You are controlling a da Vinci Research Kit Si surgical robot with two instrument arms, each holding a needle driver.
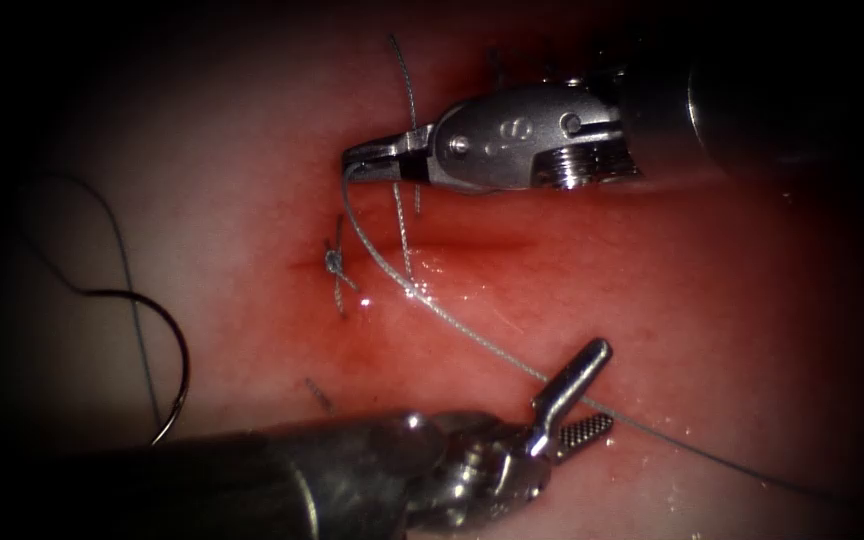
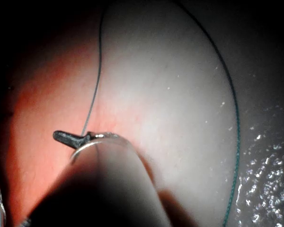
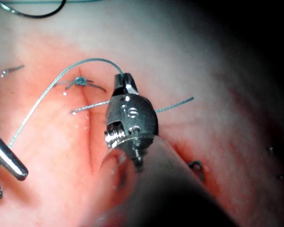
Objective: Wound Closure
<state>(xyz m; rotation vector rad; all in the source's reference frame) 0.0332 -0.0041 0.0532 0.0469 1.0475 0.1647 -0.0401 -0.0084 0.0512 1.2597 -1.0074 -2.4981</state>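
Here the pale pink pork-belly tissue (image 1: 252, 120) carries a reddened cut (image 1: 472, 245) wet with red fluid (image 1: 552, 290). The left arm's steel tool (image 1: 577, 395) stands with jaws spread wide, holding nothing — the grey braided thread (image 1: 472, 338) passes between them. The right arm's steel tool (image 1: 367, 160) is clamped on that thread above the cut. The dark curved needle (image 1: 177, 350) lies free on the tissue, far left of the cut. A small knot (image 1: 333, 262) sits at the cut's left end.
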